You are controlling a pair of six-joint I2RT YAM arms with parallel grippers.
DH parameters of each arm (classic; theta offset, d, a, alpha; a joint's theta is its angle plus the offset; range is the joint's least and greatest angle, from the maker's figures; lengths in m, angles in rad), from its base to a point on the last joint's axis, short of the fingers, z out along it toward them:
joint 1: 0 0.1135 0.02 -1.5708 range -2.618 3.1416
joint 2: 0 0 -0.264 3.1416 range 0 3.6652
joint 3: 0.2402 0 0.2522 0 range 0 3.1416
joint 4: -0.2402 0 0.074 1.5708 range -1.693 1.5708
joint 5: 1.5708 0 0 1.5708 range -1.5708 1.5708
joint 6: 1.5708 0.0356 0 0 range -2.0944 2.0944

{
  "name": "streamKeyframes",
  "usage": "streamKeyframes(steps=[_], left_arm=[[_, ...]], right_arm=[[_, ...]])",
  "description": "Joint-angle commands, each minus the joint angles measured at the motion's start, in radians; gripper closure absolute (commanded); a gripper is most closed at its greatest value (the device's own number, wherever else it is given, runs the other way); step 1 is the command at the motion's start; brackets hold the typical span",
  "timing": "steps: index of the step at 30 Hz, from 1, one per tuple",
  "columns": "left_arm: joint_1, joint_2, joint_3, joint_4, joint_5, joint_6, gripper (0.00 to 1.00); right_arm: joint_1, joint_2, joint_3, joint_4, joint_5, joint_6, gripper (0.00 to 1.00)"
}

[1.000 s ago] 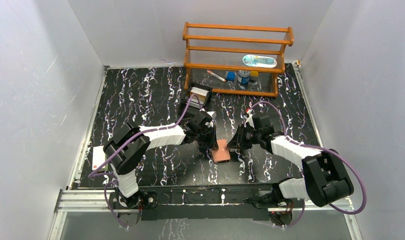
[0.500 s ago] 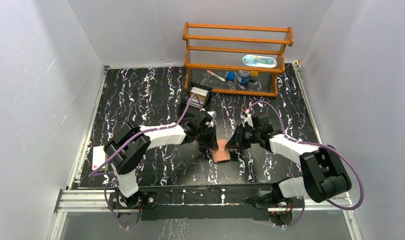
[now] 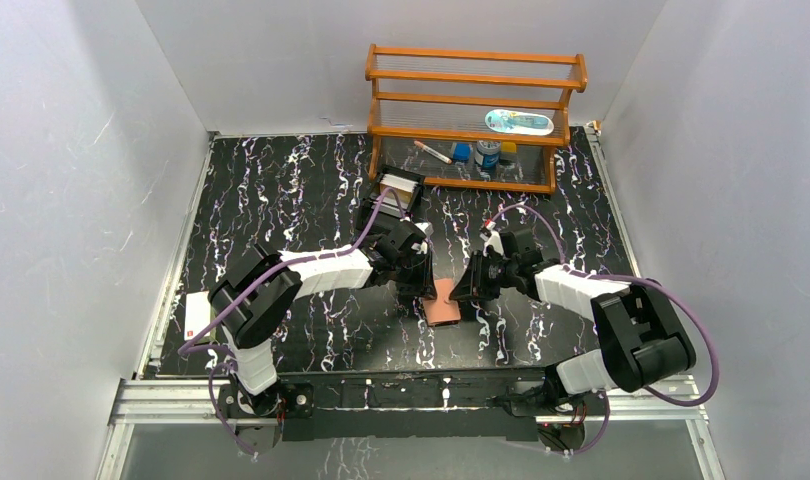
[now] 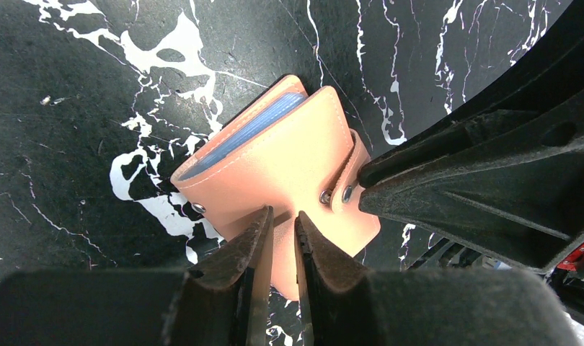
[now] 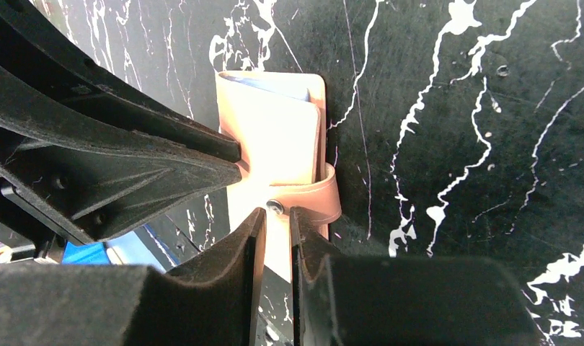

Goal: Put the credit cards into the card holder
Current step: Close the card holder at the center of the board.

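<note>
While the peach-coloured leather folding card holder (image 4: 275,166) lies folded on the black, white-veined marble-look table top (image 4: 73,86) directly between the two tools, each takes a narrow bite on it. The left gripper (image 4: 283,215) has its fingers drawn close on the edge of the card holder nearest its own tips. The right gripper (image 5: 277,210) comes in from the opposite side, fingers pinched on the leather just by the snap-button tab (image 5: 314,198). A stack of pale blue plastic card (image 4: 246,130) sleeves peeps from the fold at the end of the card holder farthest from the left gripper's tips. Whether the tab is fastened I cannot tell. The step in hand looks like working the cover or tab while the other tool steadies the card holder. To do it well, the left gripper should hold firm and low so the leather cannot swivel, and the right should swing the tab around the fold in a small arc, not tug outward. The two sets of fingers sit very near each other, so keep moves short. A white rectangular card (image 3: 195,312) lies well behind the left gripper, out by its arm's base.
</note>
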Motion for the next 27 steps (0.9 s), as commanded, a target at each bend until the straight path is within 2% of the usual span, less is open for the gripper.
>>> streamKeyframes(steps=[1,15,27], left_arm=[[-0.007,0.038,0.008,-0.065,-0.021,0.018,0.83],[-0.007,0.05,0.016,-0.068,-0.016,0.015,0.83],[-0.007,0.053,0.011,-0.068,-0.016,0.01,0.83]], right_arm=[[-0.006,0.011,0.05,0.014,-0.03,-0.037,0.75],[-0.003,0.029,0.066,-0.016,-0.014,-0.044,0.76],[0.043,0.052,0.095,-0.065,0.058,-0.046,0.77]])
